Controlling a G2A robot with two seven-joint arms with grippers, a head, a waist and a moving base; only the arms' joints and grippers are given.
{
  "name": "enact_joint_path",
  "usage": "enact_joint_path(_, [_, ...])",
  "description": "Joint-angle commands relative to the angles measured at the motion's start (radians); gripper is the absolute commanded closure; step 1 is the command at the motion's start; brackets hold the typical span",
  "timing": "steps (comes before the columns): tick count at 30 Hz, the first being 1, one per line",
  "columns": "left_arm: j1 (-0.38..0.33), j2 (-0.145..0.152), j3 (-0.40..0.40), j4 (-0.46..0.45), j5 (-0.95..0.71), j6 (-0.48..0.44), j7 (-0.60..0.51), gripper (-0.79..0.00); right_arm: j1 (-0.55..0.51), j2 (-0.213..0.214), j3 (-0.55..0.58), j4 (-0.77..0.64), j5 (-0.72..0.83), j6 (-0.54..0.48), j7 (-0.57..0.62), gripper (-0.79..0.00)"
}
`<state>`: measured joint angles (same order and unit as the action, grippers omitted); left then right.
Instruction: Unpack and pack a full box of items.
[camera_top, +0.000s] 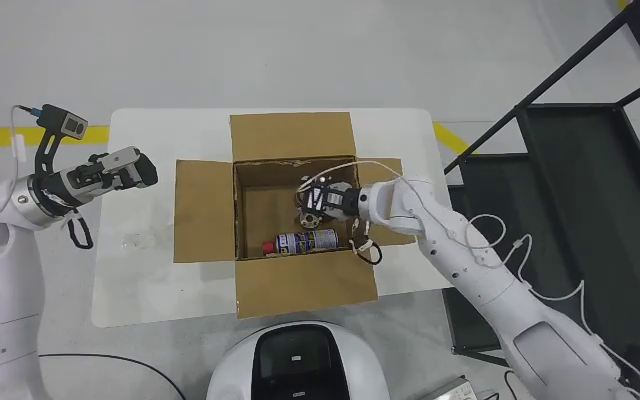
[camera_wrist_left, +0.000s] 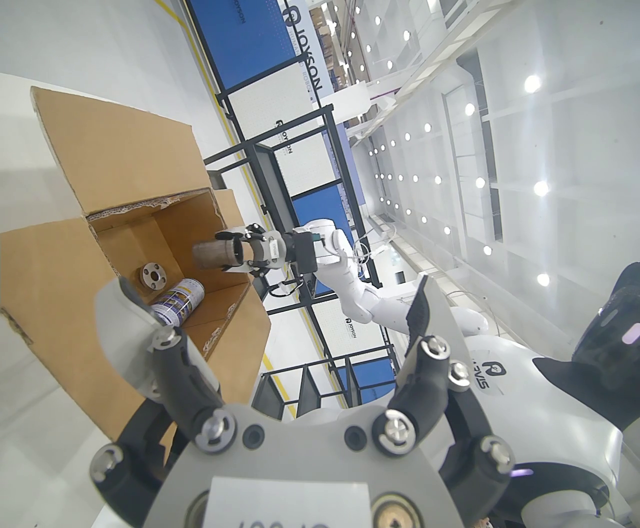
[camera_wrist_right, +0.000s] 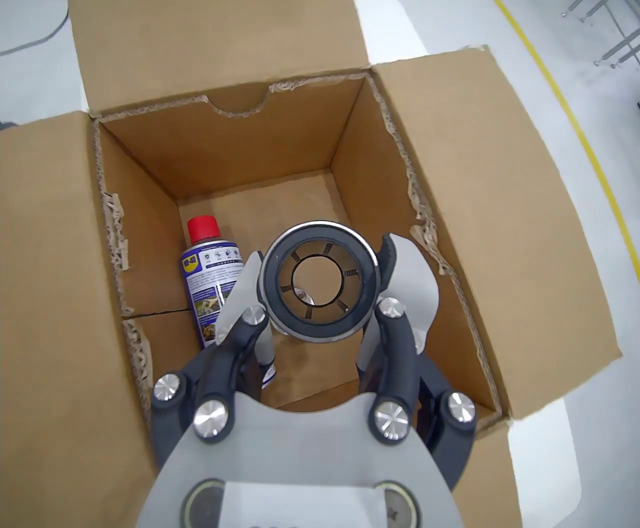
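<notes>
The cardboard box (camera_top: 203, 210) stands open on the white table (camera_top: 150, 290) with all four flaps folded outward. A short metal cylinder (camera_wrist_right: 320, 232), hollow and ringed in dark material at its end, hangs over the opening toward the box's right side, at about rim height. The right gripper (camera_top: 318, 197) has hold of it: its two fingers press on opposite sides of the cylinder's body, spread just as far as the part is wide. The cylinder's open end faces the wrist camera.

On the box floor a spray can (camera_top: 305, 242) with a red cap lies on its side along the wall nearest the robot. A small round metal flange (camera_wrist_left: 152, 276) with a centre hole lies flat on the floor just beside the can, away from its capped end. The torn inner edges of the box show ragged cardboard.

The left gripper (camera_wrist_left: 272, 300) is held in the air above the table's left edge, well apart from the box and turned toward it. Its fingers stand wide apart and nothing is between them.
</notes>
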<state>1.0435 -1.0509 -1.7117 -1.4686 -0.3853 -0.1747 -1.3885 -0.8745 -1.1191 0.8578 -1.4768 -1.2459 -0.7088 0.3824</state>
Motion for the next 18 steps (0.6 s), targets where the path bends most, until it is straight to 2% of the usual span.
enact_joint_path(1, [0.0, 0.0, 0.0, 0.0, 0.0, 0.0, 0.0, -0.785, 0.06, -0.024, -0.062, 0.059, 0.001, 0.003, 0.001, 0.0])
enact_joint_path(8, [0.0, 0.0, 0.0, 0.0, 0.0, 0.0, 0.0, -0.785, 0.194, -0.111, -0.223, 0.267, 0.001, 0.033, -0.021, 0.0])
enact_joint_path(18, [0.0, 0.0, 0.0, 0.0, 0.0, 0.0, 0.0, -0.785, 0.297, -0.24, -0.365, 0.531, 0.044, 0.072, -0.064, 0.0])
